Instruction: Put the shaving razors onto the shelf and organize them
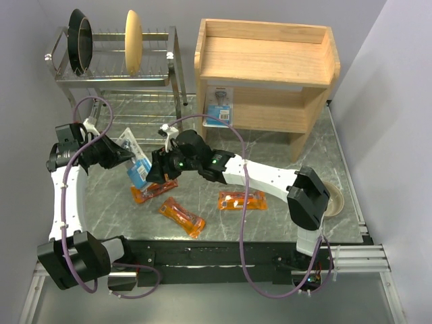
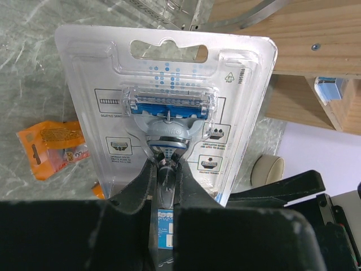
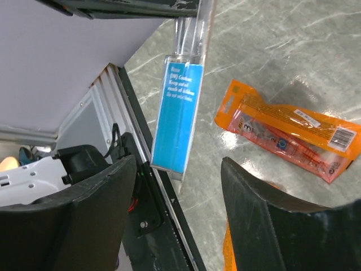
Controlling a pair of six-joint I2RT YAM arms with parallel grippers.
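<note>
While my left hand (image 2: pixel 164 172) clamps the card (image 2: pixel 169 73) by its foot | its long axis runs straight on from that grip | right hand (image 3: pixel 177 166) gapes astride it, nearer the shelf (image 1: pixel 266 61).

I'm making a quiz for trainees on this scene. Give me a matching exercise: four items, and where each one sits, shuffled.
1 near blister card
2 far blister card
3 rightmost orange packet
4 tan plate

a upright in dish rack
b flat on table
c in left gripper jaws
d shelf lower tier

Pairs: 1c, 2d, 3b, 4a.
</note>
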